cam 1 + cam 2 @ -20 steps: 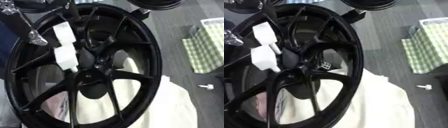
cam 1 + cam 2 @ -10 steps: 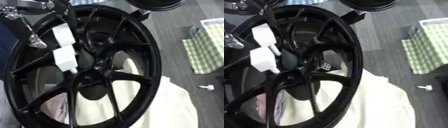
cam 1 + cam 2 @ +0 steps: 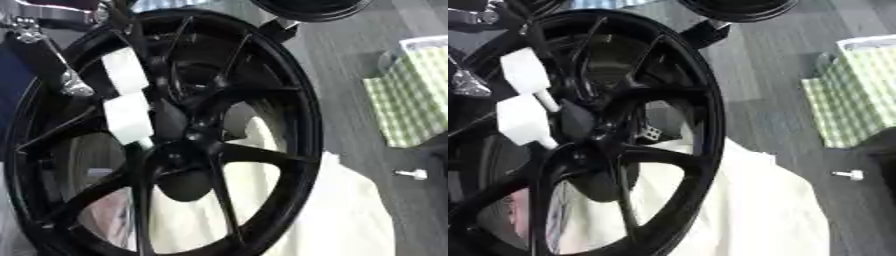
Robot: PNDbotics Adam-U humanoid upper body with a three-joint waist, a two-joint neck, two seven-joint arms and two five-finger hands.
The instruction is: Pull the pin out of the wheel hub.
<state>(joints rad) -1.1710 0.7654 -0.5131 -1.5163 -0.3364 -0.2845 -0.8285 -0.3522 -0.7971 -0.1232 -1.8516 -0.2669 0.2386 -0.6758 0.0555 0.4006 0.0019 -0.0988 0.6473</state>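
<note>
Right now I'm looking down on the black hub (image 3: 188, 135), standing on edge over a cream cloth (image 3: 754, 210) on the grey floor (image 3: 772, 75). Two white blocks (image 3: 129, 95) are sitting on a spoke near its centre. I cannot tell which part is the pin, and neither hand is showing clearly, so I cannot tell their state.

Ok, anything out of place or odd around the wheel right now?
One thing: a small white piece lies alone on the grey floor, right of the wheel hub and below the green checked bag. I cannot tell what it is. Two white blocks sit on the spokes near the centre.
</note>
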